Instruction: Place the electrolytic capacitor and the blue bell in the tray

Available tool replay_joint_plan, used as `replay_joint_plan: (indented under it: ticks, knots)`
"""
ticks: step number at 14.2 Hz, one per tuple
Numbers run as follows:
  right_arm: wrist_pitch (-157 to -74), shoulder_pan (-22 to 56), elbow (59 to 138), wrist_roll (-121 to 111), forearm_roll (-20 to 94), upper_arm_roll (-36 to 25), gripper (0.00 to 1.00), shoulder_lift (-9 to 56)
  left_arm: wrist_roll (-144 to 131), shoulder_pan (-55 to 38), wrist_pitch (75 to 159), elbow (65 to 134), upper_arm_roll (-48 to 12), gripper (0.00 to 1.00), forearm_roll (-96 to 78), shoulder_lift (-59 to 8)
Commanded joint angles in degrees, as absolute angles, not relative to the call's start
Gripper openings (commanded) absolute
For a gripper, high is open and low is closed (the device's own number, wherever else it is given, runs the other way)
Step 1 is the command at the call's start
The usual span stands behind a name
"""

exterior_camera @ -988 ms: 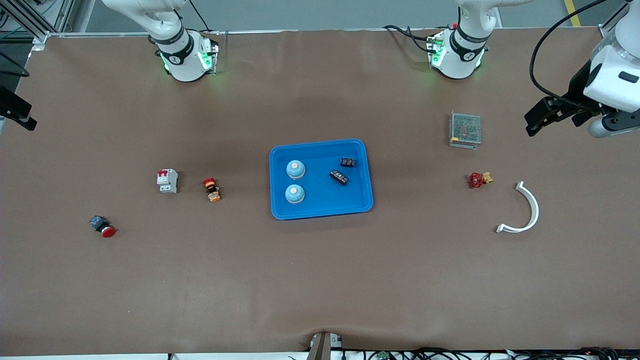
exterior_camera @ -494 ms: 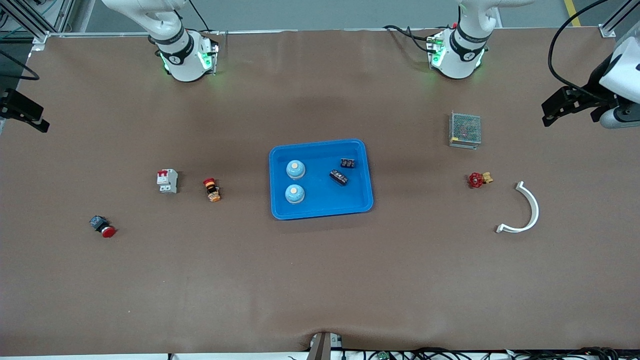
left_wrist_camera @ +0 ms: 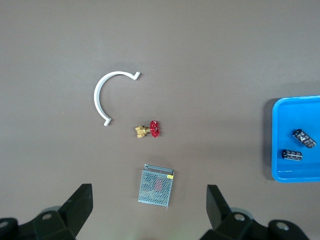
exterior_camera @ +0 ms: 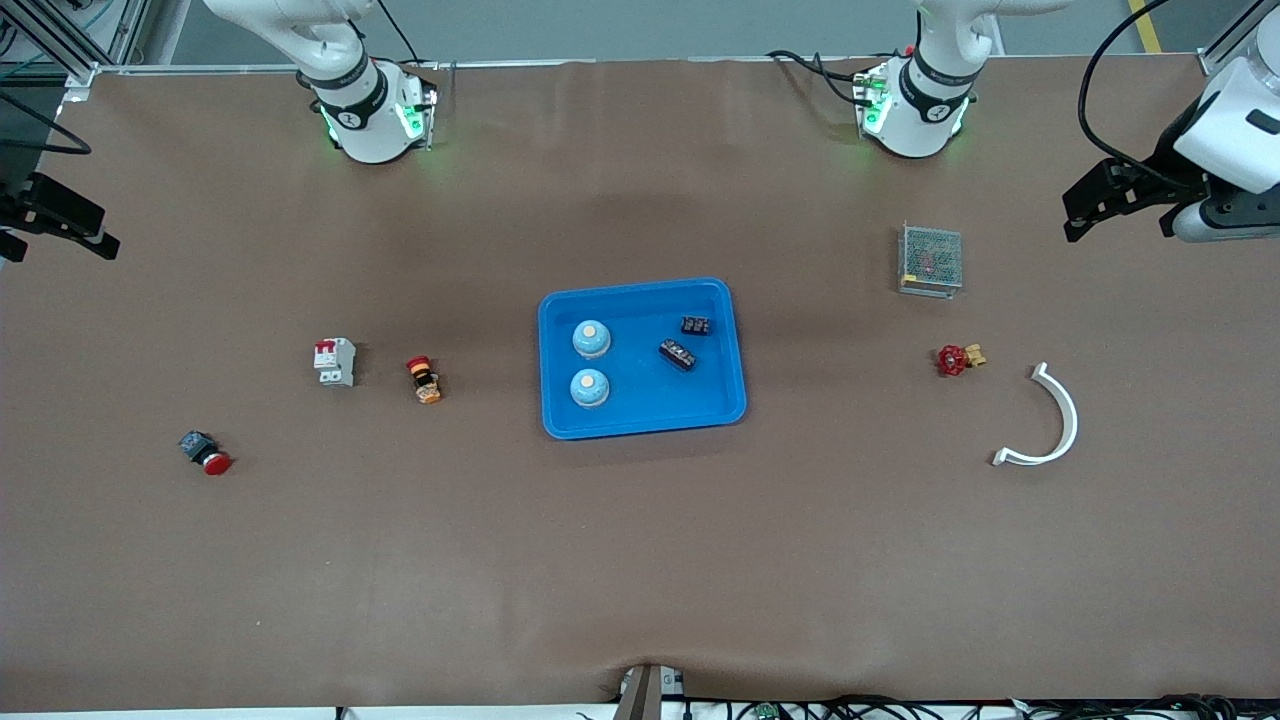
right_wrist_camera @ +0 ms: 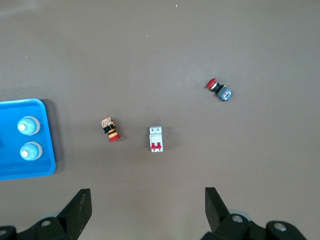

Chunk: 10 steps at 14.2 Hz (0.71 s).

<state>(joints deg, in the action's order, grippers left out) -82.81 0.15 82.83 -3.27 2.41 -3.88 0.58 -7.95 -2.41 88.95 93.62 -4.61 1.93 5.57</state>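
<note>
While both arms hang raised at the table's ends, the bright-blue tray (exterior_camera: 642, 415) sits mid-table holding two blue bells (exterior_camera: 591, 339) and two black capacitors (exterior_camera: 678, 354). Left gripper (exterior_camera: 1100, 200) and right gripper (exterior_camera: 62, 217) stand wide apart, empty.

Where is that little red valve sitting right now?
The red valve lies on the table toward the left arm's end, between the blue tray and the white curved piece, nearer the front camera than the grey mesh box.

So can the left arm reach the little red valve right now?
Probably yes. The left gripper is open, holds nothing, and hangs over its end of the table; the red valve lies uncovered, apart from the mesh box.
</note>
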Motion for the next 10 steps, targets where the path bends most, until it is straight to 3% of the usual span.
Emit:
replay_joint_plan:
  ticks: [1, 10]
  knots:
    - [-80.34, 0.26, 81.47, -3.96, 3.69, -4.04, 1.0, 1.14, -6.86, -2.02, 88.95, 94.75, -5.53, 1.0, 0.79, 6.86]
    - [-80.24, -0.35, 81.47, -3.87, 3.69, -4.04, 1.0, 1.14, -7.74, -2.28, 87.46, 92.72, -5.98, 1.0, 0.7, 5.8]
